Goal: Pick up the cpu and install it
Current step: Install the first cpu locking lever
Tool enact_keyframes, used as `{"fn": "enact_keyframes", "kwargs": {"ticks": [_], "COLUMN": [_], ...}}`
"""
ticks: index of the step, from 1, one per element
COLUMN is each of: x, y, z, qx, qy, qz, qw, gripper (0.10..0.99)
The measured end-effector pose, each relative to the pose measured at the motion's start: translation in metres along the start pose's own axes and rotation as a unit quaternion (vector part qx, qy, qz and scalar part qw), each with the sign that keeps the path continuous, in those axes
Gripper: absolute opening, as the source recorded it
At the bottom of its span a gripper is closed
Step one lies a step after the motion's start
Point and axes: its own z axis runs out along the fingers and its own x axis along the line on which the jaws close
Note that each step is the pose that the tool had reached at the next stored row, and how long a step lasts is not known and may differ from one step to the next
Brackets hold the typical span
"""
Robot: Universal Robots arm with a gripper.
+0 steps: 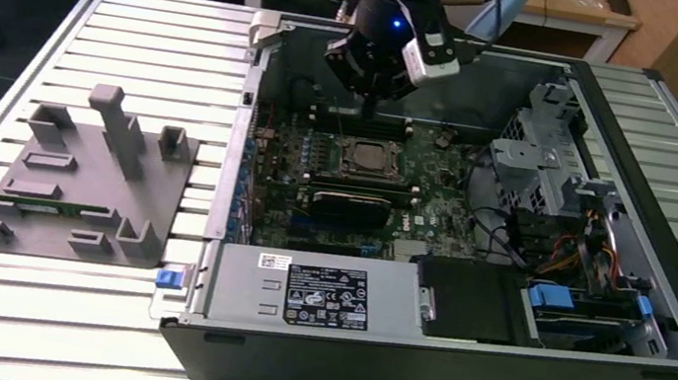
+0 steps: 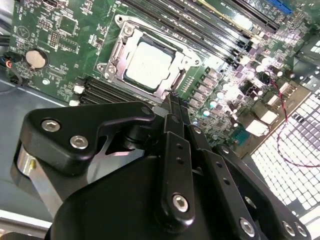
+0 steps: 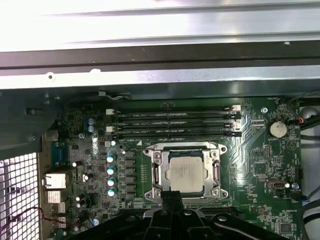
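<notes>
Cpu (image 3: 185, 173) sits seated in the motherboard socket (image 3: 183, 171), the empty, clenched gripper (image 3: 171, 196) poised just above its edge.

We see the arm reaching straight down from above, wrist vertical, its gripper (image 1: 369, 105) hanging low with both black fingers (image 2: 175, 120) pressed together into one narrow tip, holding nothing.
</notes>
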Motion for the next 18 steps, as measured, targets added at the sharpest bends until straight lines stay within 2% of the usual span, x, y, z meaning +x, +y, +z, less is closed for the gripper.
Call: {"fn": "enact_keyframes", "kwargs": {"ticks": [4, 11, 14, 18], "x": [0.0023, 0.0125, 0.017, 0.023], "y": [-0.0002, -0.0008, -0.0014, -0.0018], "z": [0.0002, 0.0018, 0.0037, 0.0061], "qx": [0.0, -0.0003, -0.0019, -0.003], "qy": [0.0, -0.0003, -0.0003, -0.0029], "qz": [0.0, 0.0, -0.003, -0.005], "qw": [1.0, 1.0, 1.0, 1.0], "gripper": [0.106, 0.106, 0.106, 0.106]}}
